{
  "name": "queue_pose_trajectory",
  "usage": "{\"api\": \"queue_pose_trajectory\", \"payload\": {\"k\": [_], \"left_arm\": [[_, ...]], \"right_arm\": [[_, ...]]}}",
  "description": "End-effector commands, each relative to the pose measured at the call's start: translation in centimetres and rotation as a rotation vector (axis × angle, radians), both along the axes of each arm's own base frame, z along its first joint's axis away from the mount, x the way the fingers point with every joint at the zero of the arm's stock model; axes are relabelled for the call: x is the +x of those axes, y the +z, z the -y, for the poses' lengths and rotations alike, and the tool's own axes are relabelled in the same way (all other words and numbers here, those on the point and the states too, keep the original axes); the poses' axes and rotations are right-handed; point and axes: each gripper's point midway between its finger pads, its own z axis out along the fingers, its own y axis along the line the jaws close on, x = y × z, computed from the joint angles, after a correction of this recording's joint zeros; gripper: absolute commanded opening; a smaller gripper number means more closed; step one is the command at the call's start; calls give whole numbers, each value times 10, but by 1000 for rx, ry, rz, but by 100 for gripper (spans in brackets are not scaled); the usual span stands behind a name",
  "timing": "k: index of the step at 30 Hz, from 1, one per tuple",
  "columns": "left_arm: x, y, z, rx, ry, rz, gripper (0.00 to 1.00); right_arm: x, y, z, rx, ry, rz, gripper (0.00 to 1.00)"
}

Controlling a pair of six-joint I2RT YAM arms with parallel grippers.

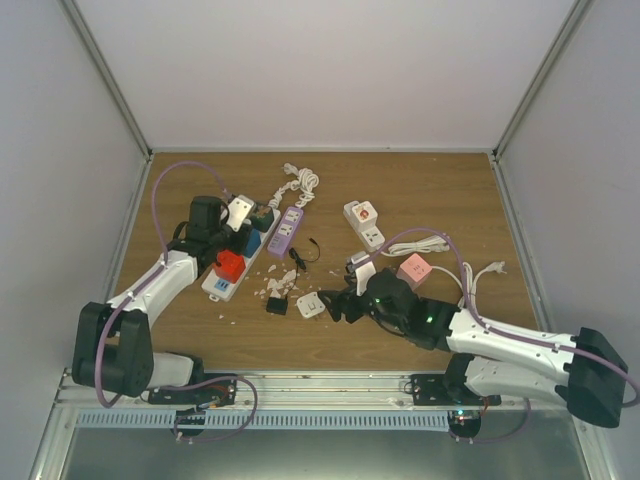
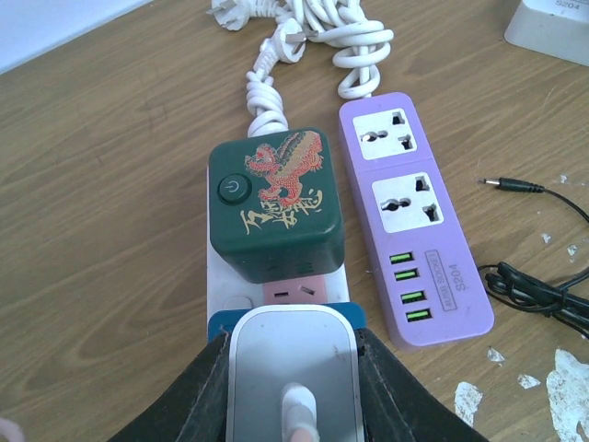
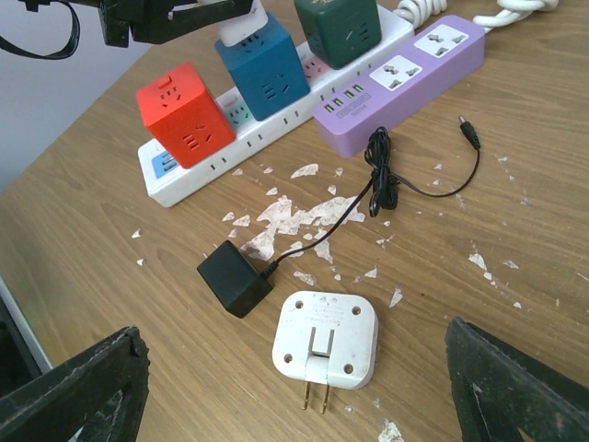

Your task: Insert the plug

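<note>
The left gripper (image 2: 293,352) is clamping narrowly on a white rounded plastic plug (image 2: 293,373) at the bottom centre of the left wrist view, its black fingers (image 2: 193,405) pressing the plug's two sides. The plug is sitting directly over a blue plastic cube adaptor (image 2: 276,319), which is standing on a long white power strip (image 2: 221,290). In the upper left of the right wrist view the plug is leaning on the cube's top face, and whether its prongs are seated cannot be told. Just above the blue cube in the left wrist view, a dark green cube adaptor printed with a red and gold dragon (image 2: 274,203) is occupying the next place on the same strip. A purple plastic power strip (image 2: 414,221) is lying just beside it on the right, parallel to the white one. A red plastic cube adaptor (image 3: 184,115) is standing near the white strip's lower-left end in the right wrist view.

The right gripper (image 1: 338,302) is standing wide open in the lower centre of the top view, holding nothing, its dark fingers (image 3: 78,391) filling the bottom corners of its own view. Between them, on the brown wooden table (image 3: 515,239), a flat white square plug (image 3: 325,339) is lying prongs up. A small black power adaptor (image 3: 235,276) is lying just beside it to the upper left, its thin cable trailing toward the purple strip.
</note>
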Motion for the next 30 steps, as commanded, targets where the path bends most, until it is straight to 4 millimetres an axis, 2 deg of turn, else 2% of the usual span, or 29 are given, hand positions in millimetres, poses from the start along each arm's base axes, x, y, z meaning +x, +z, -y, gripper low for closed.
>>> {"api": "queue_pose_trajectory", "payload": {"k": [1,6,10,17,20,23,26,30], "left_arm": [[-50,-72,-8,40,-13,-324,22],[-46,-61,-3,-59,-51,-365,19],[-42,-68,1,-86,-76,-432,18],[-40,-83,-14,-12,-13,-434,20],[-43,-86,-25,32,32,-391,23],[-48,-87,-28,53,43,-368,28],[-42,-71,-24,77,34,-310,33],[-32,-28,-14,10,29,-207,54]], "right_arm": [[5,19,-6,33,13,40,88],[5,22,-8,42,16,44,88],[5,24,-11,42,29,43,88],[7,24,-15,34,34,41,87],[7,24,-15,33,30,42,87],[8,24,-15,30,31,44,88],[9,24,-16,26,33,46,87],[9,27,-17,30,33,48,87]]}}
